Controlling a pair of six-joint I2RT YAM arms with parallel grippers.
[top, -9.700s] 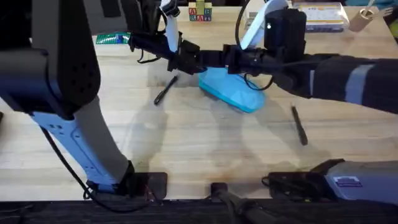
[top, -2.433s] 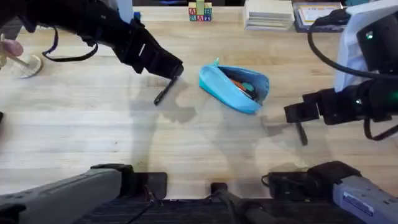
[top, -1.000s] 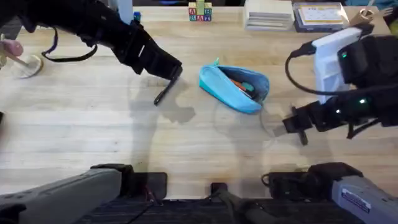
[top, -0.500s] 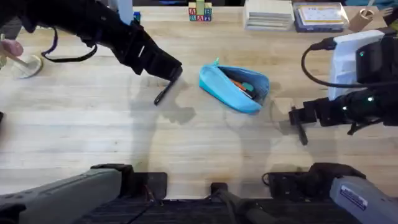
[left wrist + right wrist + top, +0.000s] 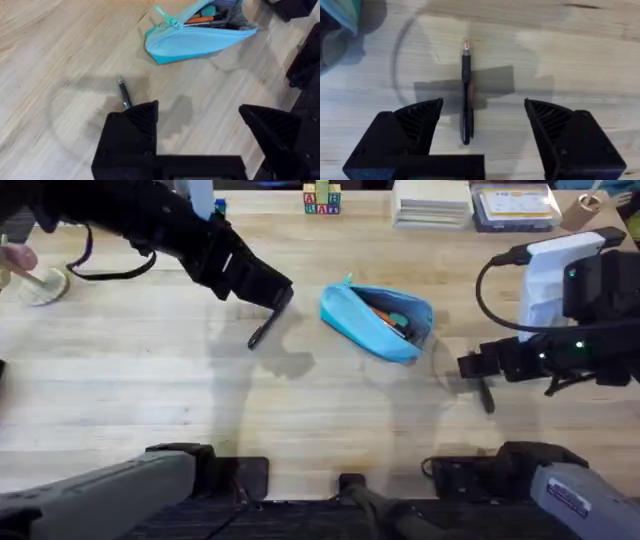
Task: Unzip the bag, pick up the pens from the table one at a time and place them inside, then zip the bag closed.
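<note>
Right pincer point(image 5: 482, 132): spread wide, fingers either side of a black pen without touching it; seen from overhead point(image 5: 478, 367) just above that pen's near-bag end, right of the bag.
Right pincer fingers point(image 5: 415, 125): black, ribbed on the inner faces, nothing between them but the pen lying below.
Left pincer point(image 5: 200, 135): also spread wide, empty; from overhead point(image 5: 280, 293) poised at the upper tip of the other pen, left of the bag.
Right pen point(image 5: 466, 90): flat on the wood, lengthwise between the right fingers, metal tip pointing away from the wrist; from overhead point(image 5: 484, 392) a short dark stick below the right pincer, well apart from the bag.
Left pen point(image 5: 264, 328): flat on the table, slanted, upper end under the left pincer; in the left wrist view point(image 5: 123, 94) only its tip end visible, the rest hidden behind one finger.
Bag point(image 5: 376, 321): light blue, lying slanted near the table's middle, between the two pens; zipper undone, mouth gaping toward the right, orange and dark items visible inside.
Bag from left wrist point(image 5: 197, 30): zipper pull sticking out at its narrow end, opening facing away from the pincer.
Table point(image 5: 330, 420): light wood, plank grain, soft shadows of both arms across it.
</note>
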